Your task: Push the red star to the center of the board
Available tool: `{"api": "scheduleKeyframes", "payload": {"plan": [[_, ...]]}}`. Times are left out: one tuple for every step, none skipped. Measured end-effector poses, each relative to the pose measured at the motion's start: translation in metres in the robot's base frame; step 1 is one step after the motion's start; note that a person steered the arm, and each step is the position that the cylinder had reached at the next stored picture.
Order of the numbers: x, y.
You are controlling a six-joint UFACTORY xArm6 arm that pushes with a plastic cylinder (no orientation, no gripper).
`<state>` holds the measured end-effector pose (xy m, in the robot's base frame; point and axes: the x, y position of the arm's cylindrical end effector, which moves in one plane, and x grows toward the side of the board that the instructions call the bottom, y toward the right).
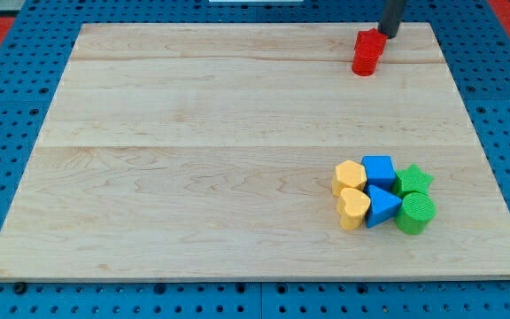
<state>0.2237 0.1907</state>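
Two red blocks stand pressed together near the board's top right: the upper one and the lower one. The upper one is the star. My tip comes down from the view's top edge and sits just to the right of the upper red block, touching or almost touching it. The wooden board fills most of the view.
A tight cluster sits at the lower right: a yellow block, a yellow heart, a blue cube, a blue triangle, a green star and a round green block. Blue pegboard surrounds the board.
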Motion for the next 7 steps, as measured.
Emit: {"api": "scheduleKeyframes", "payload": {"plan": [[0.008, -0.036], [0.022, -0.058], [0.044, -0.067], [0.052, -0.067], [0.065, -0.07], [0.058, -0.056], [0.06, -0.026]]}}
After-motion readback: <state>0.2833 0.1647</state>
